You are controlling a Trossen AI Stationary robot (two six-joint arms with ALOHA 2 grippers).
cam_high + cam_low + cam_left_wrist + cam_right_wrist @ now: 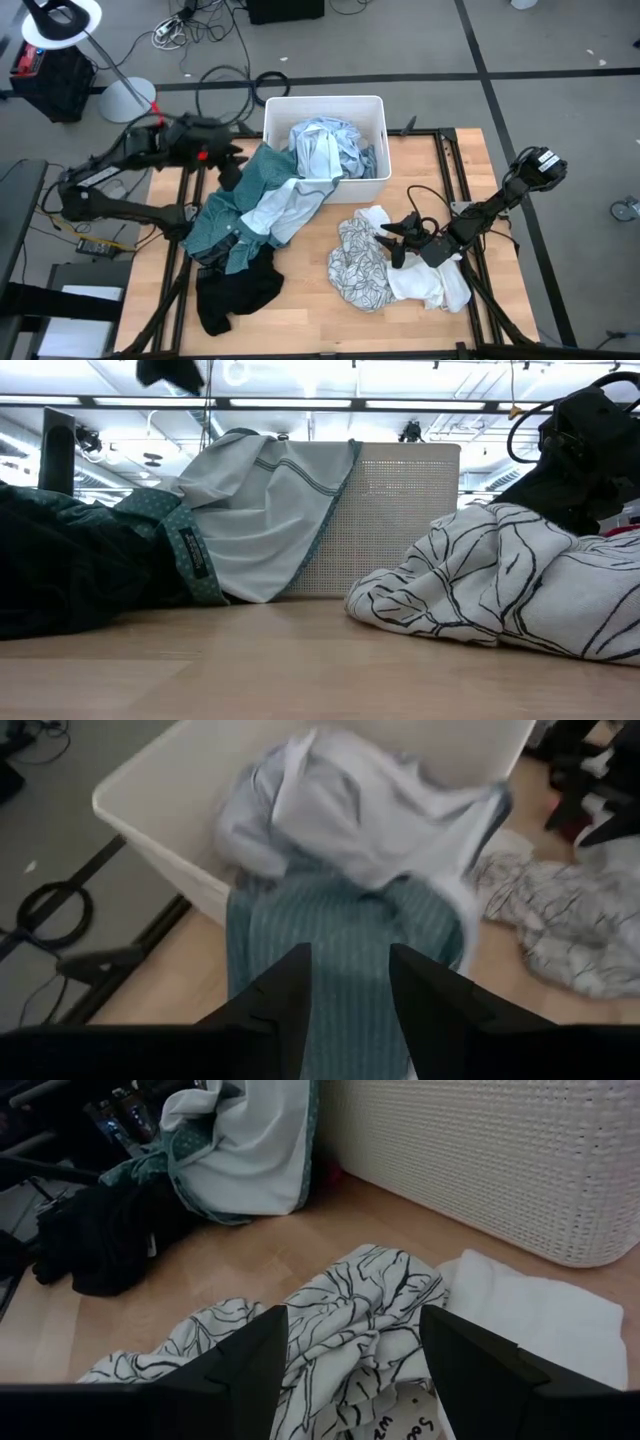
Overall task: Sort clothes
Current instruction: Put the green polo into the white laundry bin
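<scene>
Soft cloth clothes (270, 200), matt wood table (310, 290)

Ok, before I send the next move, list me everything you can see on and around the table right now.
Bin: one, white, at the table's far edge, middle.
Striped shirt: one, pale blue-grey, in the bin.
Teal shirt: one, teal, draped over the bin's rim down to the table, its pale inner side showing.
Black garment: one, black, near left of the table.
Patterned garment: one, white with black lines, near right of centre.
White garment: one, plain white, beside the patterned garment, under the right arm.
Table: one, light wood.
Left gripper: open, above the teal shirt by the bin.
Right gripper: open, over the patterned garment.
</scene>
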